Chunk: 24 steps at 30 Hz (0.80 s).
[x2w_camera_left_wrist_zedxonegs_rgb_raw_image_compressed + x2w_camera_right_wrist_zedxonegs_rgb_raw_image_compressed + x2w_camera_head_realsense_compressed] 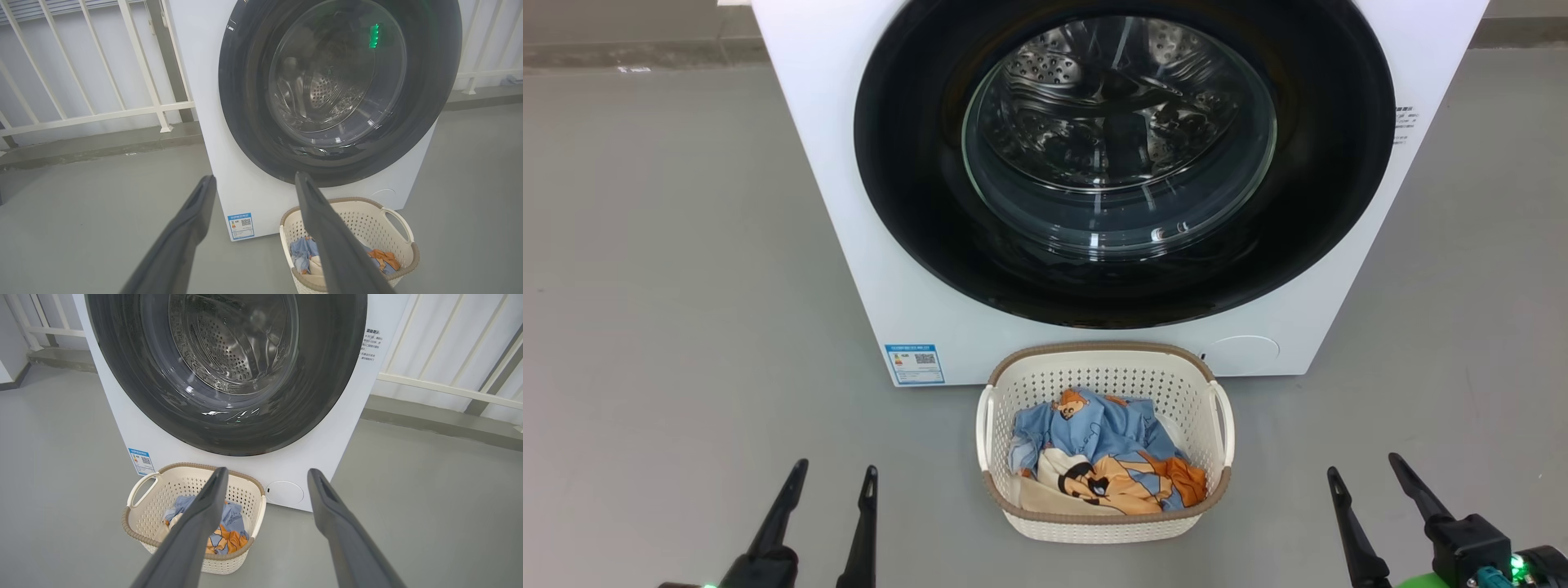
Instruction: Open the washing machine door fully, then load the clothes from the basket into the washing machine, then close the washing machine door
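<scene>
The white washing machine (pixel 849 204) stands straight ahead with its round black-rimmed door (pixel 907 163) closed; the steel drum shows through the glass window (pixel 1119 139). On the floor right in front of it sits the cream basket (pixel 1104 527), holding the blue, orange and cream clothes (pixel 1094 457). My left gripper (pixel 836 468) is open at the lower left, well clear of the basket. At the lower right my right gripper (pixel 1364 464) is open too, with nothing between its fingers. The wrist views show the door (pixel 245 102) (pixel 327 375) and the basket (pixel 404 257) (pixel 139 531) beyond the spread fingers.
Grey floor (pixel 670 286) spreads wide on both sides of the machine. A white railing (pixel 102 81) on a low kerb runs behind the machine on the left, and another railing (pixel 449 388) behind on the right. A blue label (pixel 915 363) sits at the machine's lower left corner.
</scene>
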Tool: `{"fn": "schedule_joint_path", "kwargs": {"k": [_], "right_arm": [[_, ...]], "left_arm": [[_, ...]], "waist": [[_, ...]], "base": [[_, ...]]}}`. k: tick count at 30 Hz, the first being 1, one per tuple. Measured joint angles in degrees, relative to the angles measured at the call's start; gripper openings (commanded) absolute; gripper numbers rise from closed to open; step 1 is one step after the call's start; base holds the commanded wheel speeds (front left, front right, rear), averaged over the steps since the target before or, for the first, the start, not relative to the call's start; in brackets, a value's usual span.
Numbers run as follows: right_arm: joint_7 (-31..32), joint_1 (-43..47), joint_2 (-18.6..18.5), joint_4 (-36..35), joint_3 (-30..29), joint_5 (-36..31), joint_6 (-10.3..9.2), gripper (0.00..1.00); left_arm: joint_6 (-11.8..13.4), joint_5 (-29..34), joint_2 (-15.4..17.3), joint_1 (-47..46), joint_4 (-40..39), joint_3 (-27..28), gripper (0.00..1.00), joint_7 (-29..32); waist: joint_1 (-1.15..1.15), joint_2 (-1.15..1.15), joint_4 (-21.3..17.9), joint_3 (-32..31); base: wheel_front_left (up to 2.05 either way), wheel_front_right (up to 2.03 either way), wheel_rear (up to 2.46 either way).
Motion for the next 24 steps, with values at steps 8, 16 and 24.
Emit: {"fn": "schedule_joint_path", "kwargs": {"k": [8,16,24], "right_arm": [[0.00,0.00,0.32,-0.26,-0.88,0.81,0.00,1.00],[0.00,0.00,0.54,-0.24,-0.88,1.07,0.00,1.00],[0.00,0.00,0.70,-0.19,-0.88,1.30,0.00,1.00]], "left_arm": [[0.00,-0.05,0.01,0.01,0.12,0.20,1.00,0.00],[0.00,-0.19,0.01,0.01,0.20,0.41,1.00,0.00],[-0.02,-0.24,0.05,0.01,0.34,0.42,1.00,0.00]], "waist": [[0.00,0.00,0.00,-0.12],[0.00,0.00,-0.06,-0.10],[0.00,0.00,-0.20,-0.01]], "base": [[0.00,0.00,0.00],[0.00,0.02,-0.02],[0.39,0.41,-0.80]]}}
